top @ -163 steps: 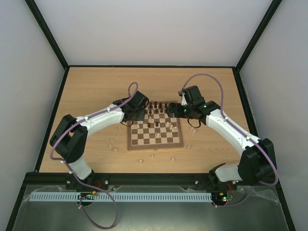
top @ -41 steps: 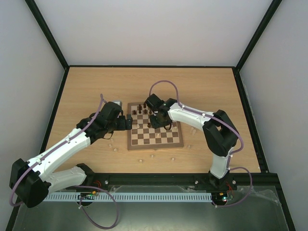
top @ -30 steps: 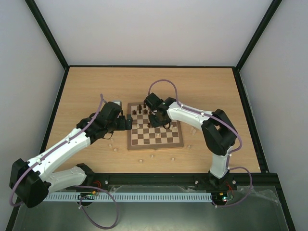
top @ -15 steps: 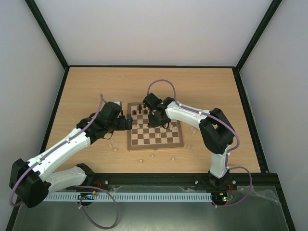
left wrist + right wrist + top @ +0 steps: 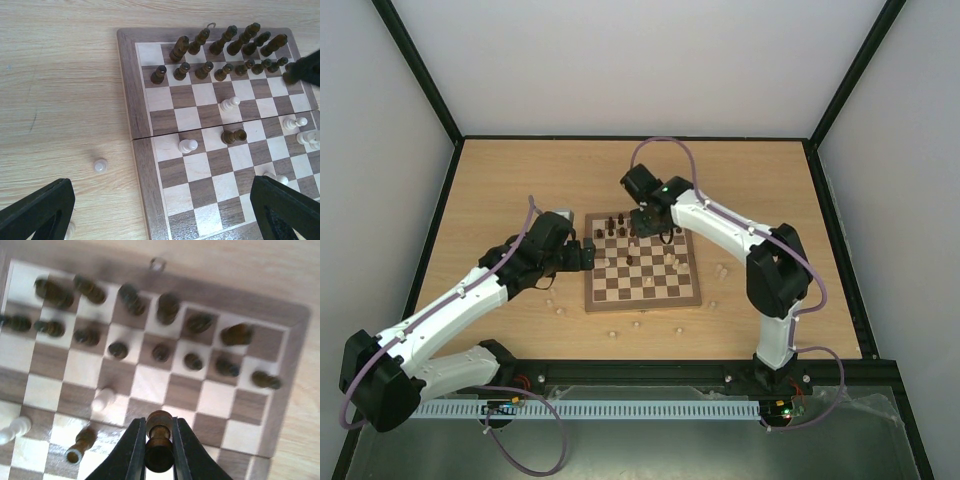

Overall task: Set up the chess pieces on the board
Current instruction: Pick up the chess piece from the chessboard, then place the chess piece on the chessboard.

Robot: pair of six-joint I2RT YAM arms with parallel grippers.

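This is a robotics lab test cell, not a lived-in room. Plain white panels point(image 5: 640, 60) held in black frame posts point(image 5: 415, 70) wall in a bare light-wood tabletop point(image 5: 520, 190). Two white-and-black arms, left point(image 5: 450, 305) and right point(image 5: 720, 225), are bolted to a black rail point(image 5: 640, 372) at the near edge. Purple cables point(image 5: 660, 145) loop off them, and a slotted cable duct point(image 5: 620, 409) runs below.

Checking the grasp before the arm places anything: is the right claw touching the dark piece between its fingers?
Touching. The right wrist view shows the right claw closed against both sides of the dark piece, with no gap visible.
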